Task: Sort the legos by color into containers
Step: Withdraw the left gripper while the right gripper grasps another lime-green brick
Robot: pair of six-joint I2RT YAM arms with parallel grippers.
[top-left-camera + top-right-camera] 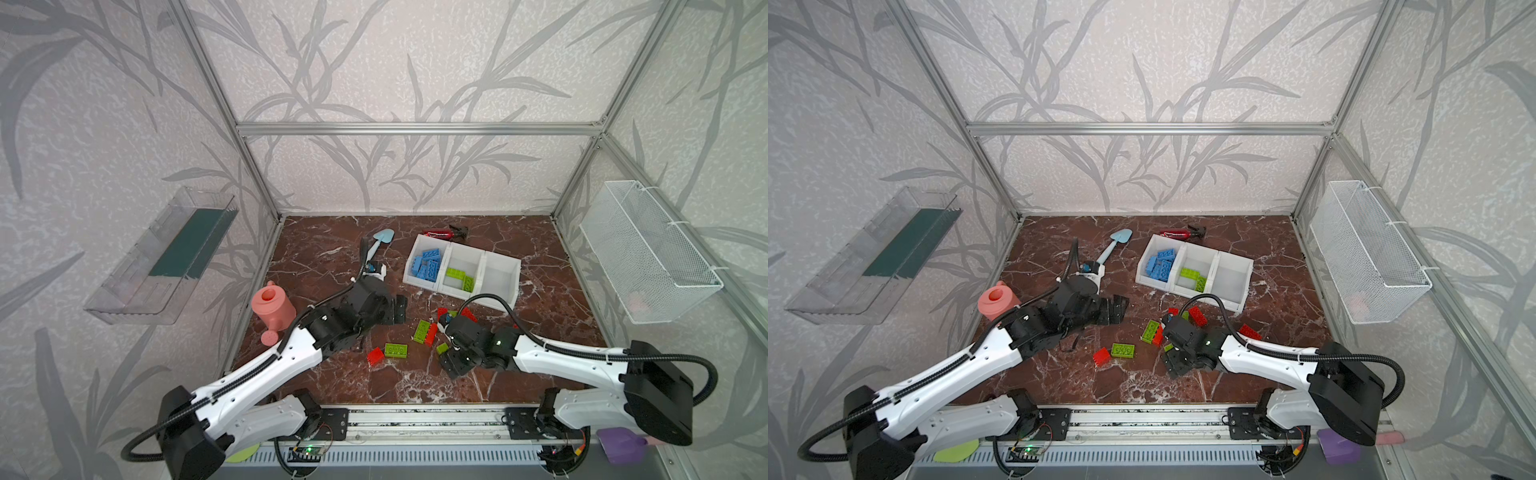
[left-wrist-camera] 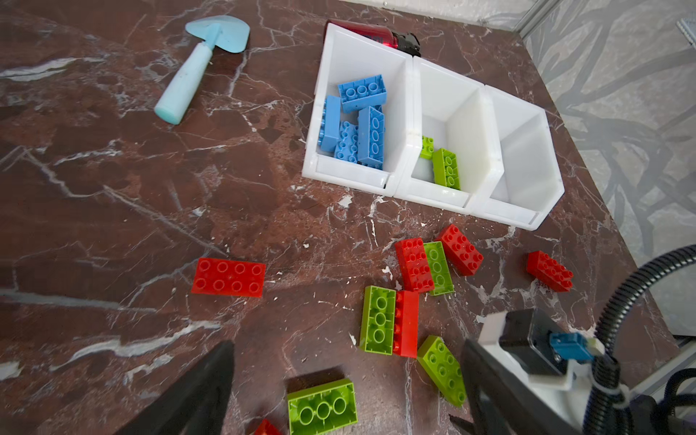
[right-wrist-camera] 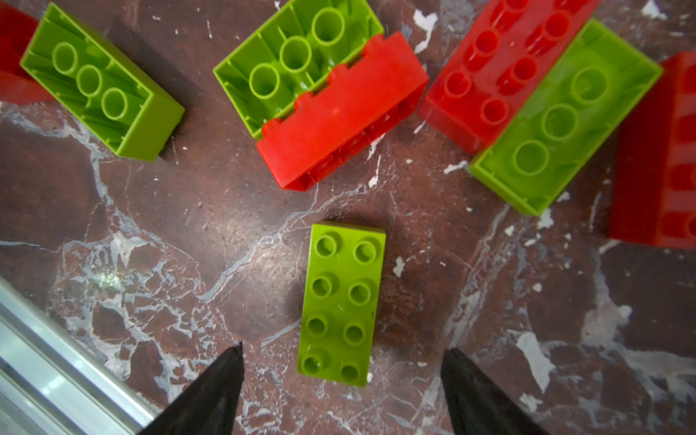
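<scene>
Crowding is the worry. In both top views the legos lie loose in front of the containers, between the left gripper and the right gripper; reaching together, the arms might bump.

From the left wrist, the left jaws stand spread and empty. Blue bricks sit in one bin, two green bricks in the middle, and the end bin is bare. A red brick touches a green neighbour, so one grab could drag both colours.

From the right wrist, jaws spread either side of a studded green brick, clear of it; a skewed close might flick it. The marble table looks slick; leaf-patterned walls box it in.
</scene>
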